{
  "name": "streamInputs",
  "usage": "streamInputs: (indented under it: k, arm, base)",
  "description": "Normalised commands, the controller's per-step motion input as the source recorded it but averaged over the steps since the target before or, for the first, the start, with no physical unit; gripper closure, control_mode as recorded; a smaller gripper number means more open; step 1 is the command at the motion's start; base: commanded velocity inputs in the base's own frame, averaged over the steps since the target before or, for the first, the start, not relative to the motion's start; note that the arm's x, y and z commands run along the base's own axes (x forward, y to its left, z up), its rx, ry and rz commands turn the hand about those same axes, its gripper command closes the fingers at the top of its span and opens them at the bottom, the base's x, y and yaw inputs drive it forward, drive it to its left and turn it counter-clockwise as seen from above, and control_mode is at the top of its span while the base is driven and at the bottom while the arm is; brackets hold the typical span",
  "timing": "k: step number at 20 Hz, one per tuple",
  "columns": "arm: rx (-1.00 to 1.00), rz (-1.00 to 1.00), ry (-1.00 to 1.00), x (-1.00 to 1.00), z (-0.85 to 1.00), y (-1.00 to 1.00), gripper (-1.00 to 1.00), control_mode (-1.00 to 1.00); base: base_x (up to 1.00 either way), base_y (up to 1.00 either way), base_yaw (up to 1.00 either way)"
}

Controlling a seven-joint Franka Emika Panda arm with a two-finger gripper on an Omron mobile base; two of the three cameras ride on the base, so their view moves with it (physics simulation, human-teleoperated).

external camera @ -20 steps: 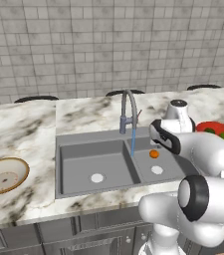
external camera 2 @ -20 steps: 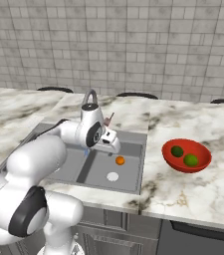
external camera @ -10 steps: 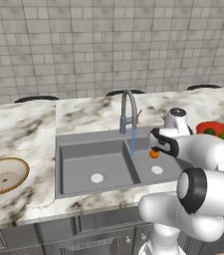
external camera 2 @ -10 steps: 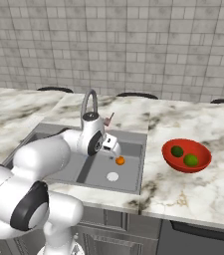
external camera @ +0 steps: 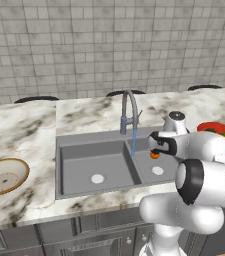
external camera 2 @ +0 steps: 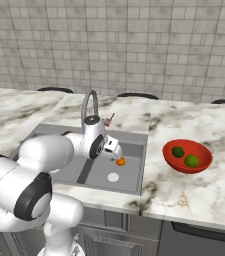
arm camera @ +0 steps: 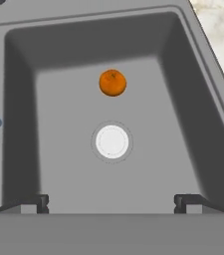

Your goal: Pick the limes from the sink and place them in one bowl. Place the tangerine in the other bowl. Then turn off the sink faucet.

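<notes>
Compared with a second ago, the white arm's hand has shifted only slightly over the right basin of the grey metal double-basin sink (external camera: 74, 145), and the two-finger gripper (arm camera: 111, 201) now points down into that basin. Its dark finger tips (arm camera: 34, 202) stand spread wide at the bottom of the hand view with nothing between them. The small round orange tangerine (arm camera: 112, 82) lies on the basin floor, just beyond the round white drain (arm camera: 112, 142) and apart from it, untouched; in the left base view it peeks out just beneath the wrist. The arm reaches forward with its forearm roughly level across the front counter edge and its wrist bent downward over the sink. A thin blue stream runs from the tall grey gooseneck faucet (external camera: 128, 111) into the sink, so the water is on. Two green limes (external camera 2: 184, 156) sit together in the shallow glossy red bowl (external camera 2: 199, 165) on the marble counter (external camera 2: 204, 125) to the right of the sink. The wide tan-rimmed bowl with a pale inside (external camera: 4, 176) rests on the counter far to the left. No lettering or labels can be read anywhere.
</notes>
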Motion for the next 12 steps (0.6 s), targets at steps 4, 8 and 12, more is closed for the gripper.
streamInputs:
  k: [4,8,12]
  arm:
    - [0.0,0.0,0.0,0.13,-0.07,-0.06,-1.0,-1.0]
    - [0.0,0.0,0.0,0.11,-0.14,-0.11,-1.0,-1.0]
    - [0.0,0.0,0.0,0.14,-0.14,-0.08,-1.0,-1.0]
  base:
    - [0.0,0.0,0.0]
    - [0.0,0.0,0.0]
    - [0.0,0.0,0.0]
